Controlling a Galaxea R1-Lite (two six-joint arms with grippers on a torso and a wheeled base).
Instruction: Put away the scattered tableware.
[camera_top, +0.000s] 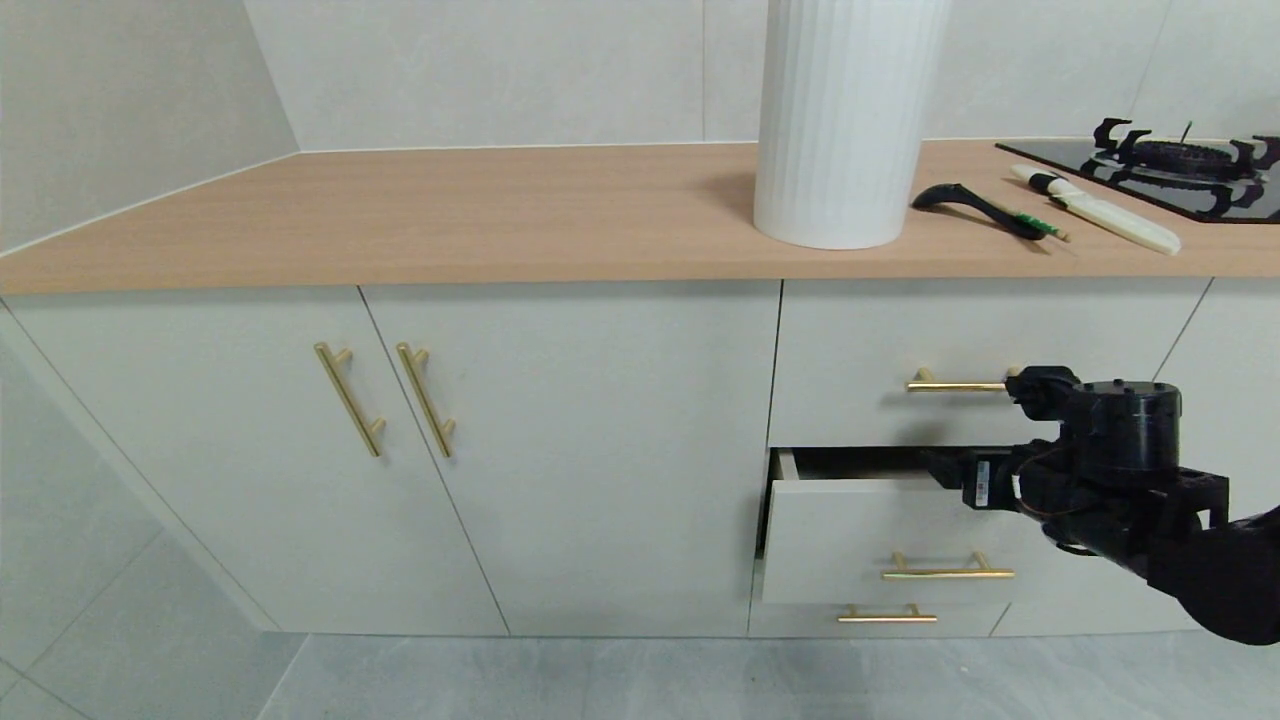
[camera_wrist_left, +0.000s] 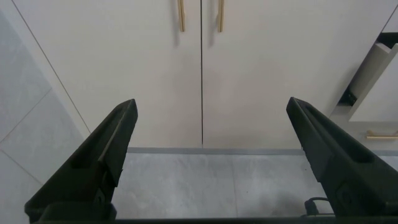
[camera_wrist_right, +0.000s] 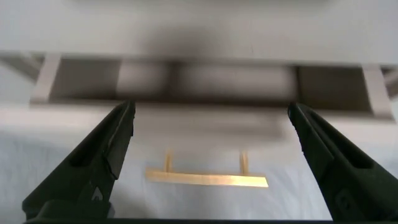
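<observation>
Wooden countertop (camera_top: 450, 215), white knife (camera_top: 1100, 210); grey tiled walls (camera_top: 480, 70); drawer (camera_top: 860, 530) ajar

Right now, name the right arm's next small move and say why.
Probably lower onto the brass handle and pull: the drawer is only slightly out, the right arm holds its jaws open above that handle, and the black utensil and knife wait on the counter.

You had the vase (camera_top: 845, 120) standing on the counter (camera_top: 450, 220), the ladle (camera_top: 975, 208) just to its right, the knife (camera_top: 1095, 210) right of that, and the hob (camera_top: 1185, 165) behind the knife. Below them the middle drawer (camera_top: 860, 520) stood pulled out, with your right gripper (camera_wrist_right: 211, 111) just before its top edge. The doors (camera_top: 400, 450) lay to its left.
</observation>
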